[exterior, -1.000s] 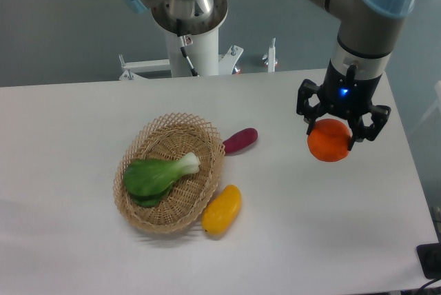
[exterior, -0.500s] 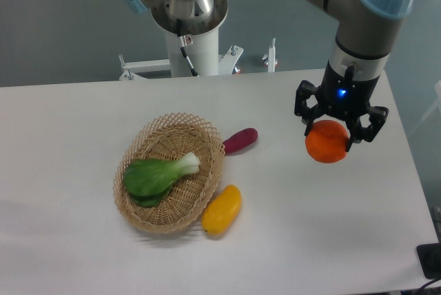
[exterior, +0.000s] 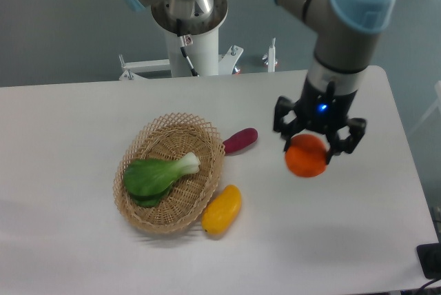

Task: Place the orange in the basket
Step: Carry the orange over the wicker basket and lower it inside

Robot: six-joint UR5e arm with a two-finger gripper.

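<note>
My gripper [exterior: 309, 151] is shut on the round bright orange [exterior: 306, 156] and holds it above the white table, right of centre. The oval tan wicker basket [exterior: 210, 142] stands to the left, about a basket's width away from the orange. A green leafy vegetable [exterior: 156, 175] lies inside the basket.
A small purple oblong vegetable [exterior: 240, 140] lies just right of the basket's rim, between basket and gripper. A yellow mango-like fruit [exterior: 222, 209] lies against the basket's front right. The arm's base column [exterior: 189, 29] stands behind the table.
The gripper has carried the orange left and a little toward the front, closer to the basket. The basket and the other items have not moved.
</note>
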